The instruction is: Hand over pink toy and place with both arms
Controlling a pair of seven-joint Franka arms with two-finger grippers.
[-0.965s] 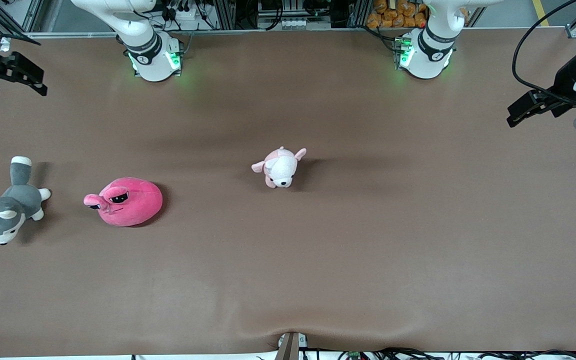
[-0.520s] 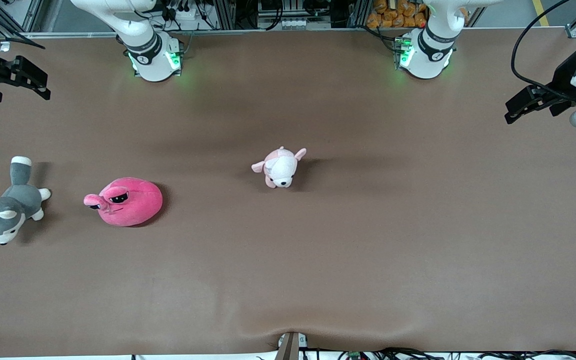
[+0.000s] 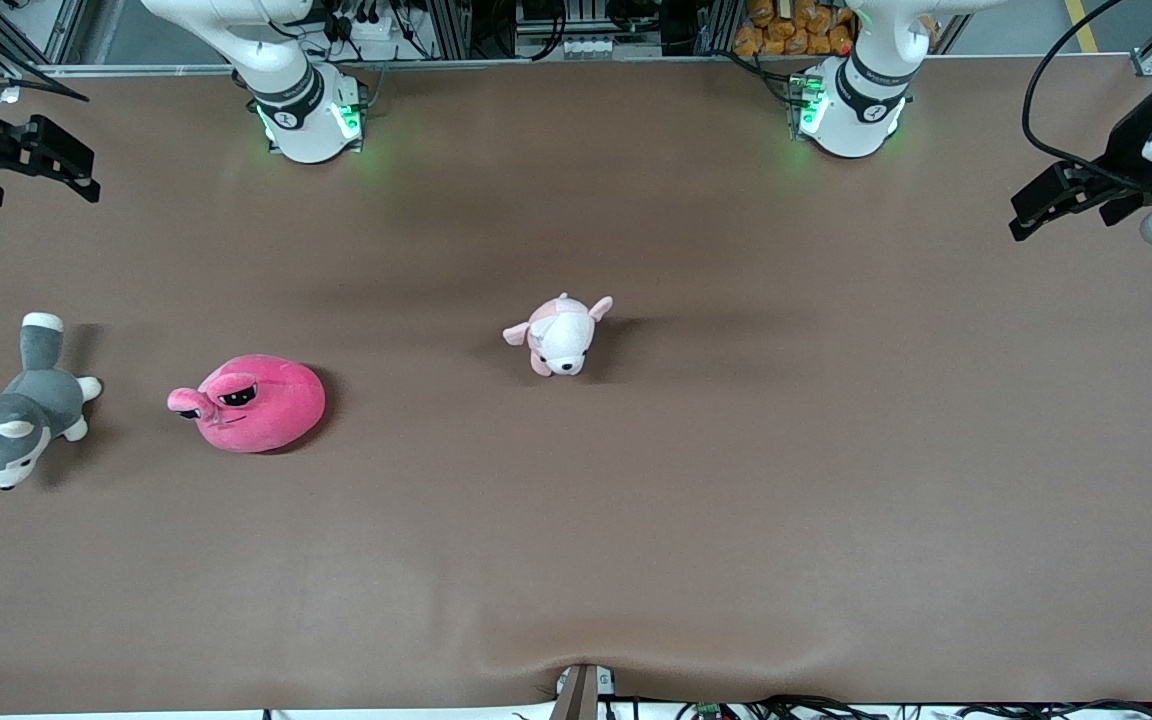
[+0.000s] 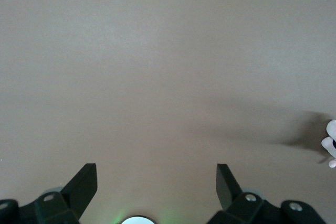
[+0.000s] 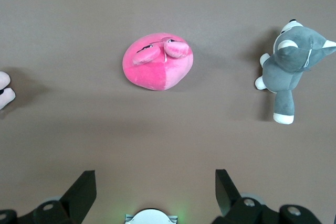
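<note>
Pink toy (image 3: 254, 402) lies on the counter (image 3: 736, 480) toward the right arm's end, between the grey husky toy (image 3: 16, 420) and the small pale-pink puppy toy (image 3: 560, 335). It looks light, soft and squashy, with grippy plush; likely best pinched across the rounded body's middle, not the snout. Right claw (image 5: 152, 187) hovers over the counter's edge at its own end, fingers wide, holding nothing. Left claw (image 4: 157, 184) hovers likewise over its own end, wide and holding nothing. The scene fits either stage of the task.

Robotics lab: aluminium framing (image 3: 456, 30), cables (image 3: 816, 708), brown table (image 3: 736, 500).
</note>
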